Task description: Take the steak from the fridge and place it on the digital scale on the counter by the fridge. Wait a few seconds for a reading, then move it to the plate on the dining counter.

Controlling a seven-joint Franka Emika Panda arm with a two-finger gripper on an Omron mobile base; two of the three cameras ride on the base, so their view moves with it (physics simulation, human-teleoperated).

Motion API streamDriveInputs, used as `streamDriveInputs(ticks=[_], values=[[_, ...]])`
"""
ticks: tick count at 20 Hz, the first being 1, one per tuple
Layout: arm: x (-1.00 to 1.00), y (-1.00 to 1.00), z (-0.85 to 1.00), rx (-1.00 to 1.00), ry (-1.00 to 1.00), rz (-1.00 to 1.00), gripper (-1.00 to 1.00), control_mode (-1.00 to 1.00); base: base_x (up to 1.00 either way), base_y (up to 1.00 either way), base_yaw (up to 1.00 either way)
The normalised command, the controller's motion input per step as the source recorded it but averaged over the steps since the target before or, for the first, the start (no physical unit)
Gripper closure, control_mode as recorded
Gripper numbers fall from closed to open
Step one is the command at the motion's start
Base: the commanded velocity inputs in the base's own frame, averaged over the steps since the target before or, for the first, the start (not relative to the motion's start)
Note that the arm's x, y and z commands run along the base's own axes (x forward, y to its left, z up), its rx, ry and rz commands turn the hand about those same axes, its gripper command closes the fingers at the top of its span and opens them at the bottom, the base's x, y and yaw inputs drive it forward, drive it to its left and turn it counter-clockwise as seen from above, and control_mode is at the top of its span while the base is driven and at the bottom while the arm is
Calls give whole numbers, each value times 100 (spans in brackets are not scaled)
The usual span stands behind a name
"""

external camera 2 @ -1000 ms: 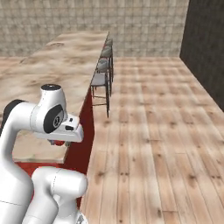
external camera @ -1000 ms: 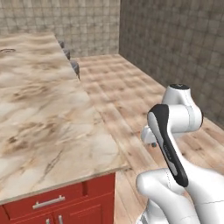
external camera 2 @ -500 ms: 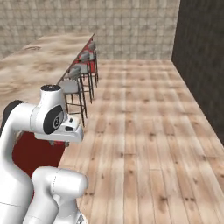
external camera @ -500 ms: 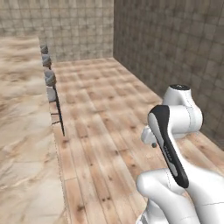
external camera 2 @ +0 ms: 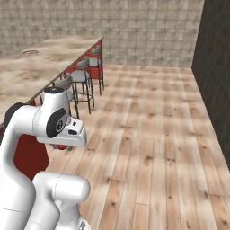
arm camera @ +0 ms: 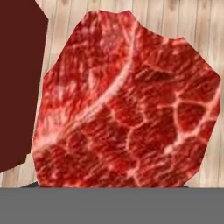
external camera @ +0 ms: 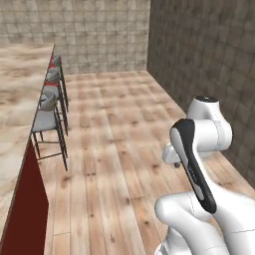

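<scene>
A: Fingers? Hidden behind the meat in the hand view, so cannot tell how wide the jaws stand or whether pressed on it.

B: And the steak (arm camera: 124, 105)?

A: Right up against the hand camera, spread from 9 o'clock to 3 o'clock, red with pale marbling running from 7 o'clock up toward 12. Presumably carried, though no contact visible.

B: Behind it?

A: Pale wooden floor (arm camera: 205, 26) along 12 to 3 o'clock, and a dark red panel (arm camera: 17, 83) from 9 to 11 o'clock.

B: Further out, in the base views?

A: Arm folded close to the base; gripper tucked under the wrist, visible in the right base view. Dining counter (external camera: 17, 114) at 9 o'clock in the left base view, its red side (external camera: 27, 209) down at 7 o'clock. Grey-seated stools (external camera: 50, 109) lined just beside its edge, receding toward 11 o'clock. Same long stone top (external camera 2: 40, 67) at 10 o'clock in the right base view, stools (external camera 2: 83, 76) beside it. Tiled wall (external camera 2: 134, 31) at 12 o'clock, dark wall (external camera 2: 215, 67) at 3 o'clock.
</scene>
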Motion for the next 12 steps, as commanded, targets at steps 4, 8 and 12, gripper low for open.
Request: streamDriveInputs(ticks=[4, 8, 12], values=[[0, 0, 0, 0, 0, 0, 100, 100, 100, -57, 31], [0, 0, 0, 0, 0, 0, 100, 100, 100, -48, 28], [0, 0, 0, 0, 0, 0, 100, 100, 100, -39, 24]])
